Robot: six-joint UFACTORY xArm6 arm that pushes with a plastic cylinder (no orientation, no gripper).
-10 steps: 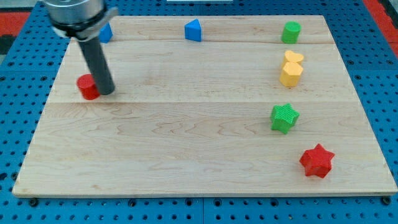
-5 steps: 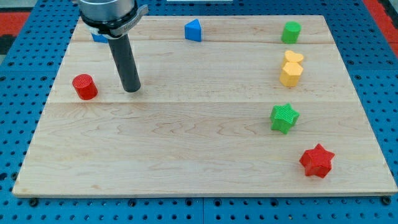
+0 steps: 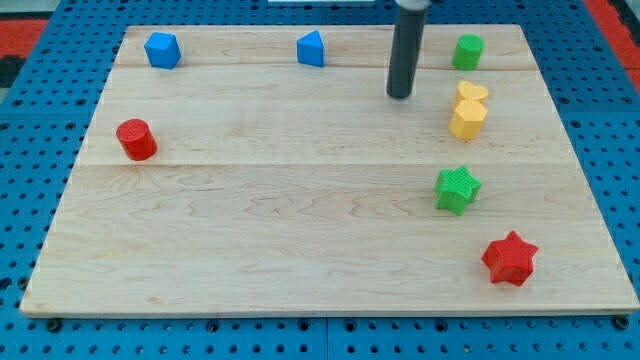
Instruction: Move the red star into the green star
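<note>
Moved: my tip [image 3: 400, 96] went from beside the red cylinder [image 3: 136, 139] at the view's left to the upper right part of the board; blocks kept their places.
Tool state: plain dark rod, no jaws, holds nothing, touches no block.
Tip pos.: left of the yellow blocks [image 3: 468, 110], below-left of the green cylinder [image 3: 467, 51], right of one blue block [image 3: 311, 48]; apart from all of them.
Red star [image 3: 510, 258]: near the board's bottom right corner, lying free.
Green star [image 3: 458, 189]: just above-left of the red star, w/ a gap between, not touching.
Other blue block [image 3: 161, 49]: top left corner, now fully visible.
Yellow blocks, detail: two pieces touching, one above the other; upper looks like a heart, lower approx. hexagon.
Surface: light wooden board [image 3: 280, 230], w/ grain lines running left-right.
Room: blue perforated base [image 3: 20, 200] around the board; red area at both top corners of the view.
</note>
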